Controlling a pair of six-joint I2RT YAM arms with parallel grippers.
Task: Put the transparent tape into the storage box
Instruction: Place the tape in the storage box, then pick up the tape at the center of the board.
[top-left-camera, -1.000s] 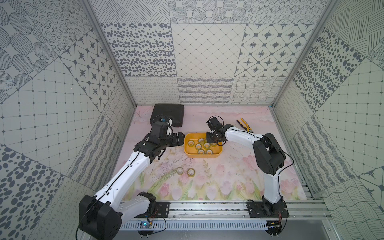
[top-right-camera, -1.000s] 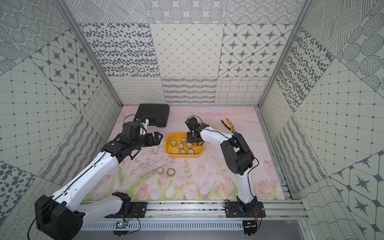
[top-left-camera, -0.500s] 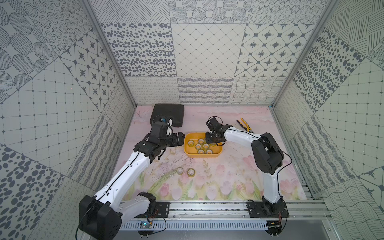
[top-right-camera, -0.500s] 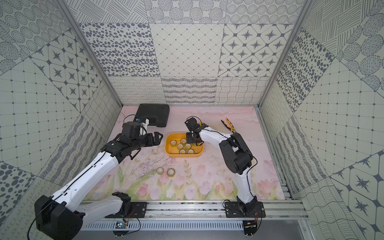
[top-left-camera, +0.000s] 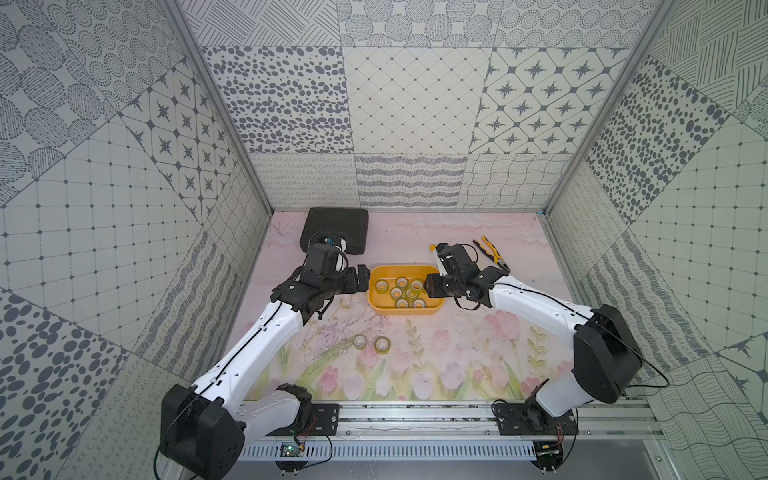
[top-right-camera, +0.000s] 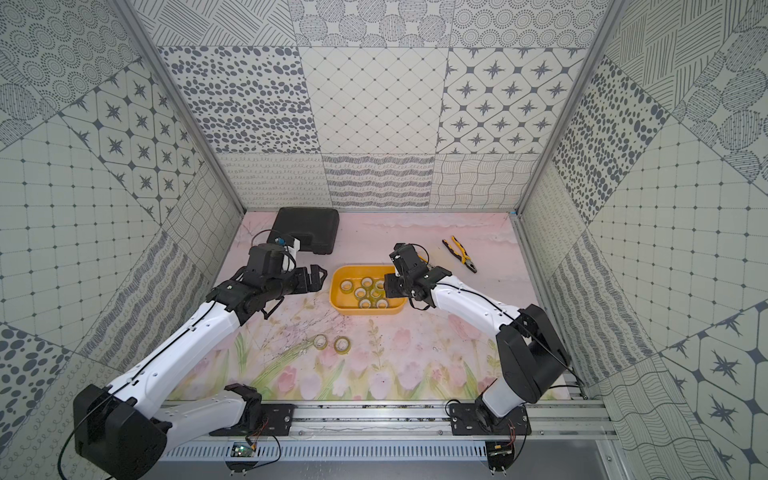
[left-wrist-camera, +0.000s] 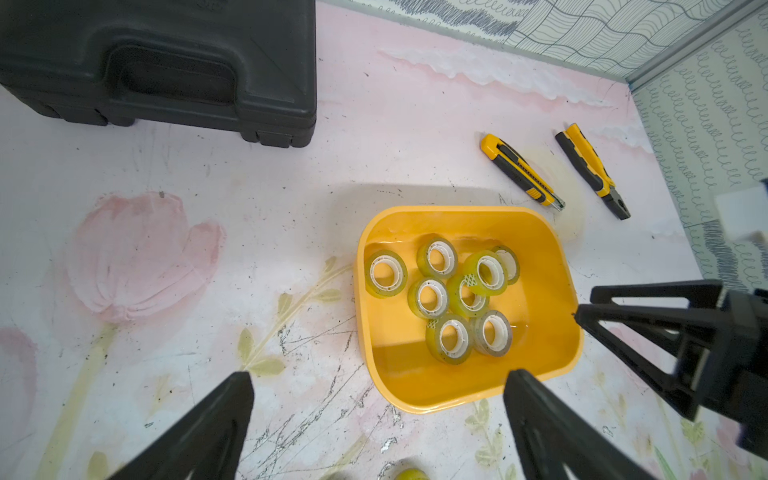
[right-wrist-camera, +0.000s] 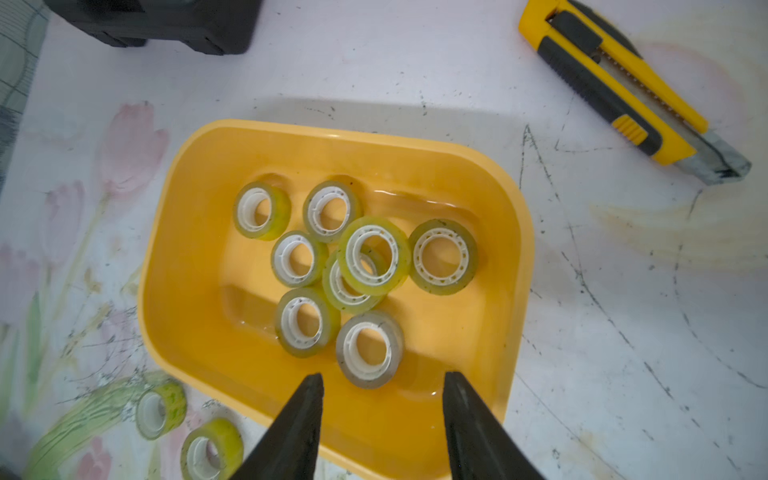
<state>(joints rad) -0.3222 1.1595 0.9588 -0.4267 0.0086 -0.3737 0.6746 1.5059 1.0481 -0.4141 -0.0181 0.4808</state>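
Observation:
The storage box (top-left-camera: 405, 312) is a shallow yellow tub in mid-table, also seen in a top view (top-right-camera: 365, 312). Several rolls of transparent tape (right-wrist-camera: 372, 255) lie inside it, one leaning on another. Two more rolls (top-left-camera: 360, 341) (top-left-camera: 382, 344) lie on the mat in front of the box. My right gripper (right-wrist-camera: 382, 376) is open and empty over the box's right end, with a greyish roll (right-wrist-camera: 370, 349) just beyond its tips. My left gripper (left-wrist-camera: 380, 376) is wide open and empty just left of the box (left-wrist-camera: 415, 399).
A black plastic case (top-left-camera: 336, 230) lies at the back left. A yellow utility knife (right-wrist-camera: 623, 91) and yellow-handled pliers (top-left-camera: 492, 254) lie behind and to the right of the box. The floral mat is walled in on three sides.
My right gripper has opened over the box's right end. The left arm has not moved, and the two rolls on the mat are where they were.

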